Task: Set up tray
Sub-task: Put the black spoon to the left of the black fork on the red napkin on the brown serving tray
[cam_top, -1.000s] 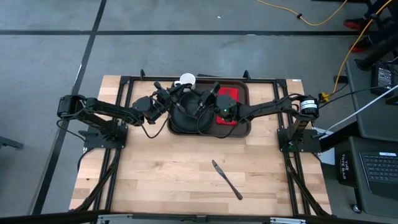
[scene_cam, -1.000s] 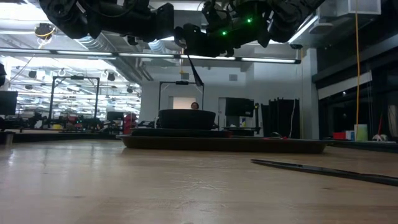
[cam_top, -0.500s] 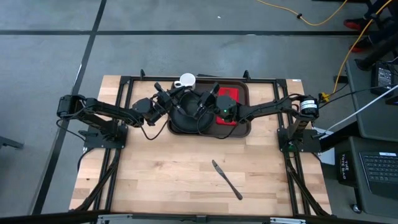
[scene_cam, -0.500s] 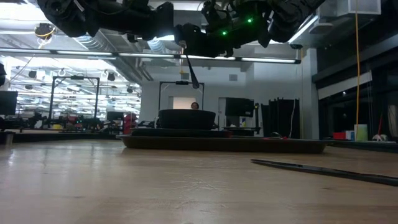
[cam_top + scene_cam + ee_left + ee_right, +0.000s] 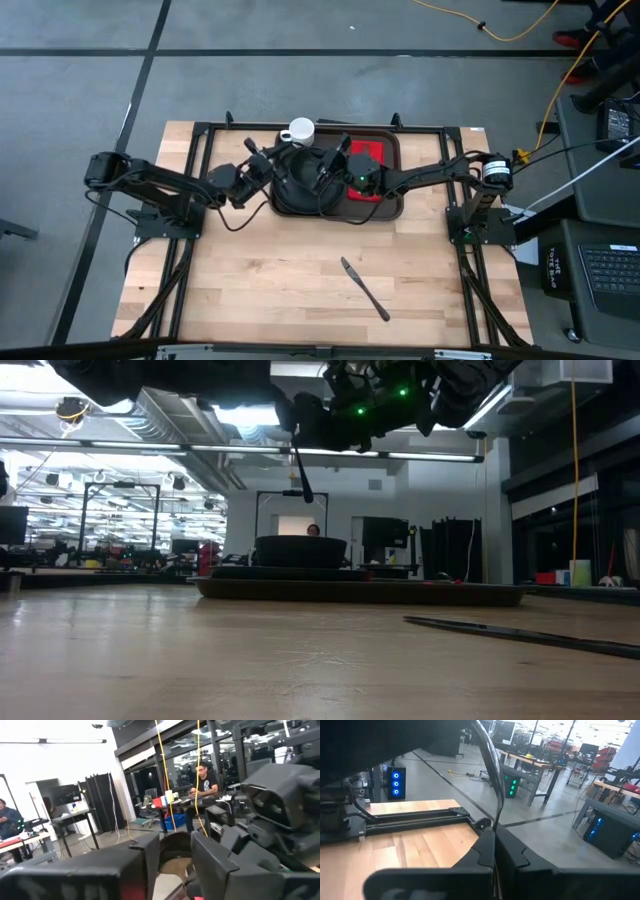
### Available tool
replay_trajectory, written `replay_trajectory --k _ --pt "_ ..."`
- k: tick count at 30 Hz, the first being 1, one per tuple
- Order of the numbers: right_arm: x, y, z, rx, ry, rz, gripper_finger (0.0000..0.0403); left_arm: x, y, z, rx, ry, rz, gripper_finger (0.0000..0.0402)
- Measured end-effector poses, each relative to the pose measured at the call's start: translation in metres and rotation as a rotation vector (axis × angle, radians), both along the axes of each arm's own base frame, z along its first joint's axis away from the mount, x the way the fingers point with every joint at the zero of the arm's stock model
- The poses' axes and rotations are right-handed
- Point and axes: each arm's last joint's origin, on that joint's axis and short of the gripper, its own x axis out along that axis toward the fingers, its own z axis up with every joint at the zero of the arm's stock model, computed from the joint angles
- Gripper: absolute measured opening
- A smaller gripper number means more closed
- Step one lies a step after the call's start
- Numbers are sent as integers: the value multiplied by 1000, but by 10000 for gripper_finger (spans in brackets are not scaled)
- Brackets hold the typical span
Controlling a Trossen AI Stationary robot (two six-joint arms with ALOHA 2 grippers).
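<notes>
Table (image 5: 260, 280): pale wood planks, black frame rails along left, right and far edges.
Knife (image 5: 364, 289): flat on the table near the near edge, right of middle, lying aslant; well apart from everything else; seen in the low view as a thin dark strip (image 5: 520, 633).
Tray (image 5: 392, 205): flat on the table at the middle of the far edge, long side along that edge.
Dish (image 5: 300, 548): dark and round, on the tray's left half.
Napkin (image 5: 365, 152): red, on the tray's right half, partly hidden under the right arm.
Left gripper (image 5: 260, 160): reaching in from the table's left edge, raised off the table just inside the tray's left rim; fingers (image 5: 145, 865) parted with a clear gap, nothing between them.
Right gripper (image 5: 325, 172): reaching in from the right edge, raised above the dish; fingers (image 5: 485, 855) pressed together on a thin dark utensil.
Utensil (image 5: 299, 475): slim dark rod hanging down and slightly tilted from the right gripper, lower end clear of the dish; kind of utensil impossible to tell.
Mug (image 5: 299, 130): white, on the tray, at its far left corner.
</notes>
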Motion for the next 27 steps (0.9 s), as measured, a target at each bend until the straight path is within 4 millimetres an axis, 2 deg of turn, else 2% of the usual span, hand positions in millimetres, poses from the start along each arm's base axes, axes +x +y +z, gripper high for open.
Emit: replay_trajectory --k 8,16,22,27 --pt "-1 4 4 0 -9 8 4 -13 -22 12 36 49 17 122" --pt "-13 4 26 84 -58 111 4 -30 -40 14 50 182 -91 116" --pt "-23 -2 35 139 -33 103 4 -51 -38 -3 -1 151 -281 102" --pt "-31 -11 41 204 -29 139 4 -70 -34 -21 -48 121 -356 87"
